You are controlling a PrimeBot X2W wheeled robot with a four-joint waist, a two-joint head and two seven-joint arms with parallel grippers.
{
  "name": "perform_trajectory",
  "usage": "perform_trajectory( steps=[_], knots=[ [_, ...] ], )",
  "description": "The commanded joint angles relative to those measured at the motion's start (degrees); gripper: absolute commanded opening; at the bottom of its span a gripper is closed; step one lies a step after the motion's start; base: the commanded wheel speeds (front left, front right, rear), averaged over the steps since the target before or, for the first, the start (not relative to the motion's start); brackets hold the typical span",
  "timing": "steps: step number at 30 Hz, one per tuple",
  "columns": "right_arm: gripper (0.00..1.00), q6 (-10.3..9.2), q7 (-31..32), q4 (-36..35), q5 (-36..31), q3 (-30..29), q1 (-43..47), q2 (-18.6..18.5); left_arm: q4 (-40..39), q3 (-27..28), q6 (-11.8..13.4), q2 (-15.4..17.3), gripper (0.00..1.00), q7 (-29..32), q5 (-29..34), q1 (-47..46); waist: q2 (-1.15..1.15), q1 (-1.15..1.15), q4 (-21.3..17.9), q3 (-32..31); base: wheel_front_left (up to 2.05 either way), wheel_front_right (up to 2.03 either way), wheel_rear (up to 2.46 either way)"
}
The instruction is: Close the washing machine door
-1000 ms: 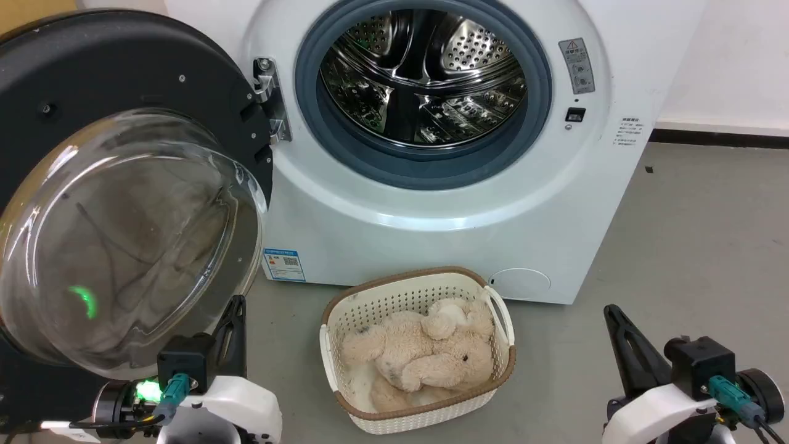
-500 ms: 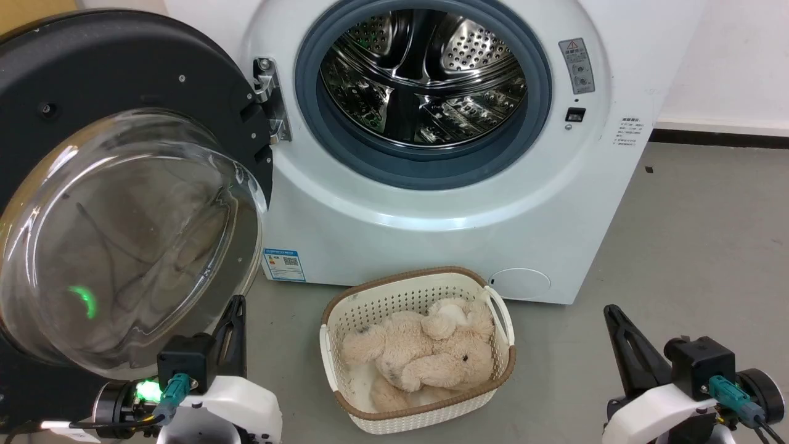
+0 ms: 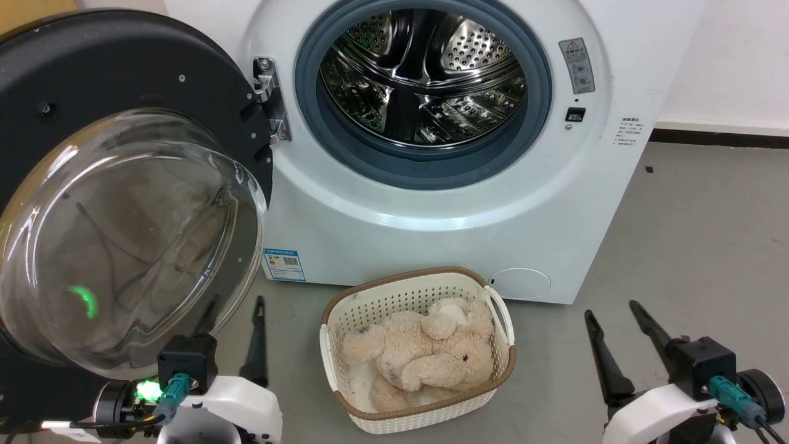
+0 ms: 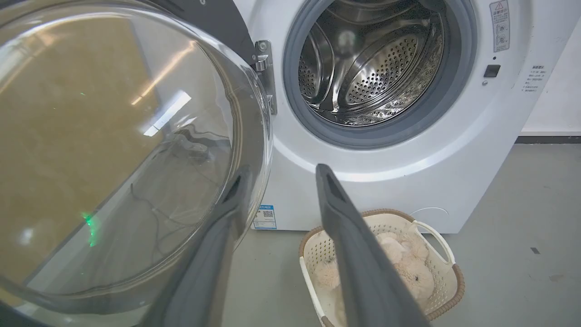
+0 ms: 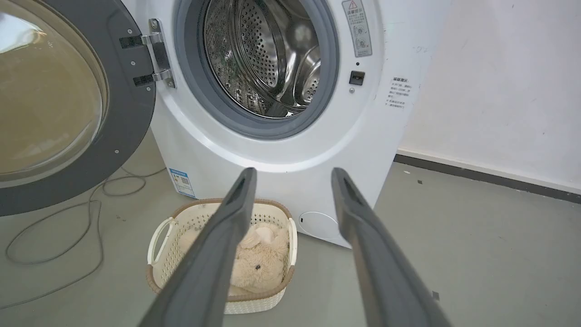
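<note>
Two grippers sit low in the head view, both spread wide and holding nothing: the left gripper (image 3: 234,308) at the lower left, the right gripper (image 3: 613,308) at the lower right, well apart from the work. The washing machine door (image 3: 92,61) stands fully open, swung out to the robot's left on its metal hinge (image 3: 271,98), inner face toward the camera. The closing step has not yet begun; no finger is pressing on the door.

One left finger shows through the edge of the door's glass bowl (image 3: 123,246), just beside it; I cannot tell whether it touches.

As I judge it, the next move calls for the left gripper to get round behind the rim, on its outer face and away from the hinge, then sweep it across toward the opening until it latches.

The rim is wide, round and glossy black with small screws. The bowl is clear, smooth and deeply bulged, so it is a poor surface to push on. The washing machine (image 3: 431,216) is a smooth white box. A grey rubber ring (image 3: 431,169) surrounds its perforated steel drum (image 3: 425,74). On the grey floor (image 3: 678,246) in front stands a cream perforated basket (image 3: 400,275) with a fluffy beige plush toy (image 3: 425,354). It sits low, and the door's swing probably clears it.
</note>
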Motion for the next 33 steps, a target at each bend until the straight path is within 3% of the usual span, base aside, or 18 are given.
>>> perform_trajectory(
  steps=[1,11,12,13,33],
  knots=[
    [1.00,0.00,-0.3,0.1,0.3,-0.3,0.0,0.0,0.1,-0.1,0.3,0.0,1.00,-0.3,-0.1,-0.1,0.00,0.00,0.0,0.0,0.00,0.00,0.00],
    [1.00,0.00,-1.6,0.0,2.0,-1.3,0.1,0.0,-0.1,-0.5,1.6,0.0,1.00,-1.6,-0.4,-0.4,0.00,0.00,0.1,0.2,0.00,0.00,0.00],
    [1.00,0.01,-1.8,0.0,2.2,-1.4,0.1,0.0,-0.2,-0.5,1.7,0.0,0.44,-1.8,-0.4,-0.4,0.00,0.00,0.2,0.2,0.00,0.00,0.00],
    [1.00,0.01,-1.9,-0.1,2.3,-1.5,0.1,0.0,-0.3,-0.6,1.7,0.0,0.00,-1.9,-0.4,-0.5,0.00,0.00,0.2,0.2,0.00,0.00,0.00],
    [1.00,0.01,-4.3,-0.4,4.9,-3.2,0.4,0.0,-6.9,0.4,2.3,0.3,0.00,-4.3,-1.3,-2.8,0.00,0.00,3.0,0.7,0.00,0.00,0.00]
  ],
)
